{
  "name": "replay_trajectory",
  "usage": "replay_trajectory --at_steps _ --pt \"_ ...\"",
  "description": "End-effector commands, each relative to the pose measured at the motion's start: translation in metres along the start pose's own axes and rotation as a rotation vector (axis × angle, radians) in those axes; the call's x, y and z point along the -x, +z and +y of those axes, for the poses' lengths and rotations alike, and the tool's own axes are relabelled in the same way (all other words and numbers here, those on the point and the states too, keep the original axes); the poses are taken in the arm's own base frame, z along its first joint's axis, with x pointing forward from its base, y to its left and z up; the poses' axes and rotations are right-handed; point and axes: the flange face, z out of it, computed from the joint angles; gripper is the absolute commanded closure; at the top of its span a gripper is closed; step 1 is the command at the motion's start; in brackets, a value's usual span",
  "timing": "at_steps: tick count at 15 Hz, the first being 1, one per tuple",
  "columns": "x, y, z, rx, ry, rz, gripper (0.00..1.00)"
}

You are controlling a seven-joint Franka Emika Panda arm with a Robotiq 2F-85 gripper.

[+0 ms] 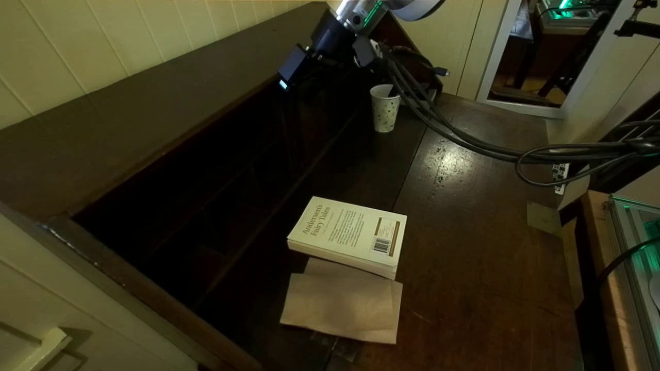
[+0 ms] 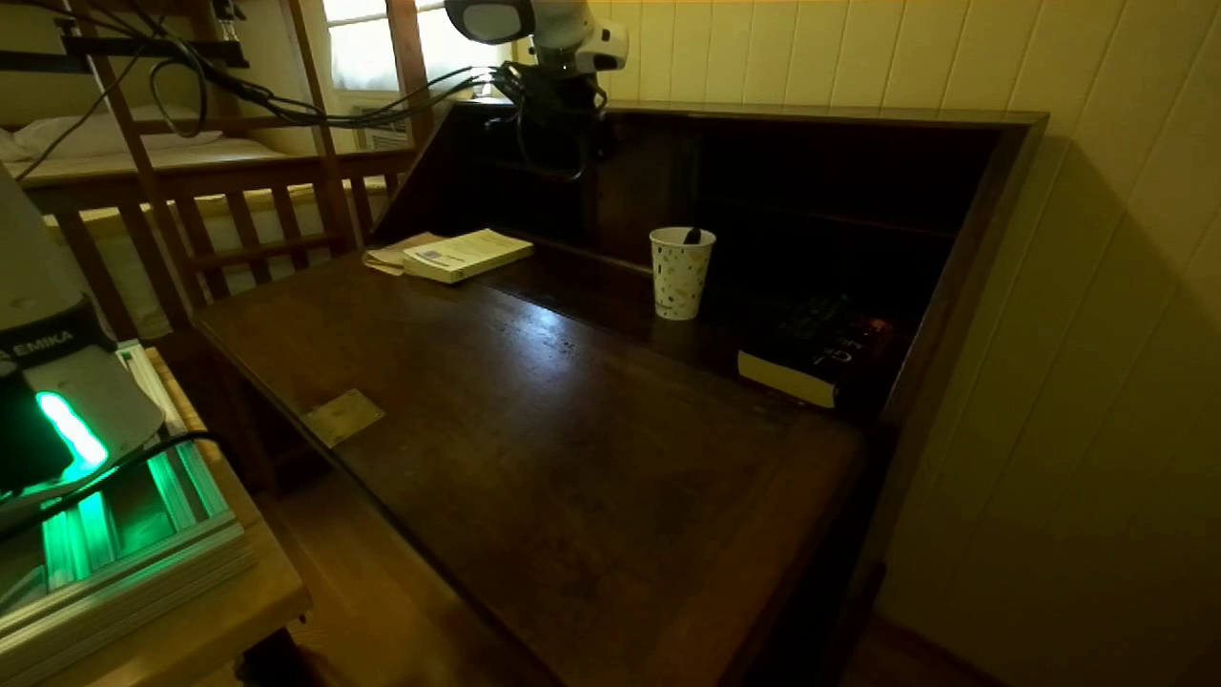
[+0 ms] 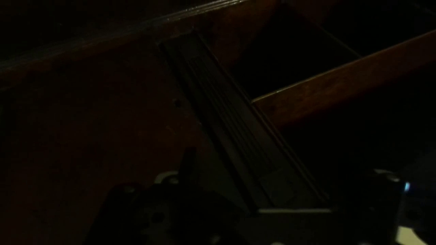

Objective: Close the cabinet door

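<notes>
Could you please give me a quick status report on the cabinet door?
Pincer looks open, no load visible. Cabinet door appears shut or nearly, too dark to confirm. Paper cup stands nearby, probably not in the way.

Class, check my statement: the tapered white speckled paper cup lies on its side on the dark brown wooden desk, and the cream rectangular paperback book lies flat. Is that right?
Not quite. The white speckled paper cup stands upright on the dark brown wooden desk, not on its side, as both exterior views show. The cream paperback book does lie flat.
</notes>
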Motion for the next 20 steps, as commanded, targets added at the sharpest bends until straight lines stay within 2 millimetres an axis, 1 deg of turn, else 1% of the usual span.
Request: replay_trajectory --at_steps 1,2,8,15,20 --pt "0.011 -0.016 -0.001 0.000 0.042 -0.049 0.00" --pt "0.012 -0.019 0.000 0.011 0.041 -0.043 0.00" --pt "0.020 -0.052 0.004 0.079 0.002 -0.060 0.00" --pt "0.035 -0.093 0.010 0.165 -0.014 -0.192 0.00" --pt "0.036 -0.123 0.013 0.209 -0.053 -0.249 0.00"
